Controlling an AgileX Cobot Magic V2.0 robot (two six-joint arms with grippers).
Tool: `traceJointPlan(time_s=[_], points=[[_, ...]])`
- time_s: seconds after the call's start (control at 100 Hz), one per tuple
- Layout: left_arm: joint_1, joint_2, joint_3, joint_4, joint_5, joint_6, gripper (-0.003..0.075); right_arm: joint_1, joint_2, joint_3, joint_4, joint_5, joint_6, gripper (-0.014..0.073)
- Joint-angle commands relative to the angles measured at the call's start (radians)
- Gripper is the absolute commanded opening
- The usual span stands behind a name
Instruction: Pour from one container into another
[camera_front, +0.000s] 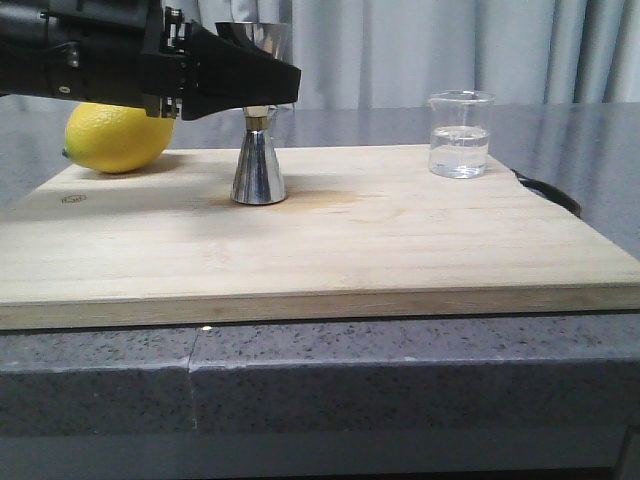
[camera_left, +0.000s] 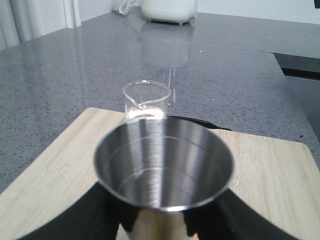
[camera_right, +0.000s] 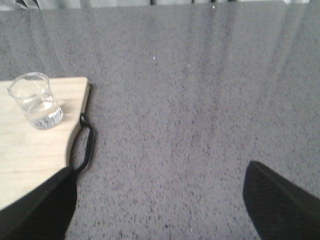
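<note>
Steel jigger (camera_front: 259, 160) stands mid-board, left pincer (camera_left: 159, 227) closed round its narrow waist; farther right, the glass beaker (camera_front: 460, 134), part-filled with clear liquid, looks light, slick and breakable, best gripped mid-wall; right pincer (camera_right: 160, 200) wide open, empty over the tabletop (camera_right: 200, 100)
</note>
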Motion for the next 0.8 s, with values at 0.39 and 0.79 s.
traceJointPlan(time_s=[0.39, 0.79], points=[[-0.008, -0.041, -0.118, -0.092, 0.099, -0.107, 0.0239, 0.123, 0.238, -0.190, 0.094, -0.168, -0.116, 0.0605], [-0.008, -0.041, -0.118, -0.092, 0.088, -0.107, 0.0239, 0.391, 0.557, -0.234, 0.094, -0.460, -0.120, 0.0605]])
